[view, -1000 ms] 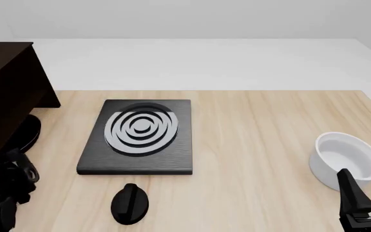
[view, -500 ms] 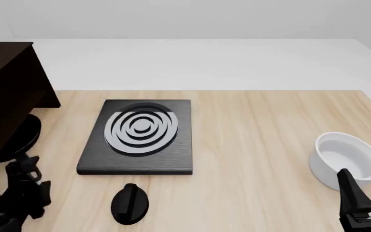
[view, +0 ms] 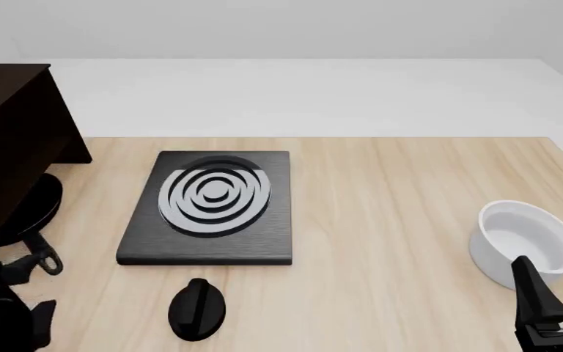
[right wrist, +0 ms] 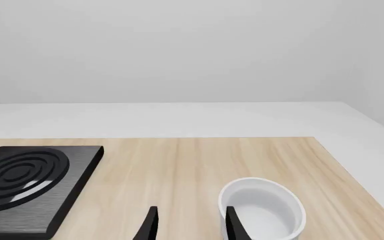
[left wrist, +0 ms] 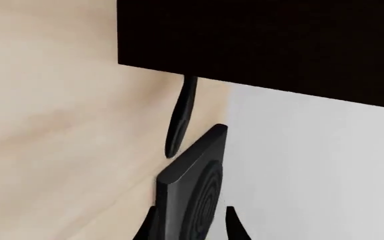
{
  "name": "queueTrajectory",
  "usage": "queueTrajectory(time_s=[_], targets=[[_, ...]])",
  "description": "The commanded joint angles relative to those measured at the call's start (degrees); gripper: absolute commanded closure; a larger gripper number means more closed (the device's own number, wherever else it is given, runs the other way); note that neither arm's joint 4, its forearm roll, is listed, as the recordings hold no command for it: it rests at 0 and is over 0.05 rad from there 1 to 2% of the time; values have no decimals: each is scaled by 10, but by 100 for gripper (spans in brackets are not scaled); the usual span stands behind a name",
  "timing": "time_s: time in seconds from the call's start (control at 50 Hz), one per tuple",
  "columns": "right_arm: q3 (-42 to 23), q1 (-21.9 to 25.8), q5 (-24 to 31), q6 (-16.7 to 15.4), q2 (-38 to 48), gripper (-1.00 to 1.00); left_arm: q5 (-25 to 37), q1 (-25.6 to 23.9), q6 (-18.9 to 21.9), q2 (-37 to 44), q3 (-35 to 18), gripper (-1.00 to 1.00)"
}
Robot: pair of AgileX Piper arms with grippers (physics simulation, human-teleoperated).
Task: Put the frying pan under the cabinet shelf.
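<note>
The frying pan (view: 33,208) lies at the table's left edge, its round body partly tucked beneath the dark brown cabinet shelf (view: 8,139). Its handle (view: 43,253) points toward the near side. In the left wrist view the thin black handle (left wrist: 180,116) shows, running out from under the cabinet shelf (left wrist: 265,45). My left gripper (view: 9,297) is open at the near left corner, just short of the handle's end and holding nothing. My right gripper (view: 553,308) is open at the near right, next to the white bowl (view: 524,242).
A black square burner plate (view: 213,207) with grey rings lies in the middle left of the table, also seen as the burner plate (left wrist: 192,187) and burner plate (right wrist: 25,180). A black knob (view: 197,308) sits in front of it. The white bowl (right wrist: 264,212) is beside the right fingers.
My left gripper has drawn back from the pan's handle toward the near left corner. The pan stays put under the cabinet. The right arm has not moved.
</note>
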Motion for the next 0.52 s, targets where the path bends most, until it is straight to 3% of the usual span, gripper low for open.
queueTrajectory(time_s=[0.02,0.34,0.42,0.46,0.5,0.52], targets=[[0,0,0,0,0,-100,494,-25,37,-478,4,-100],[0,0,0,0,0,-100,522,-72,71,-479,4,-100],[0,0,0,0,0,-100,500,-97,118,-479,4,-100],[0,0,0,0,0,-100,516,-100,185,-479,-38,-100],[0,0,0,0,0,-100,523,-107,195,-479,-47,-100],[0,0,0,0,0,-100,526,-119,227,-478,-66,-100]])
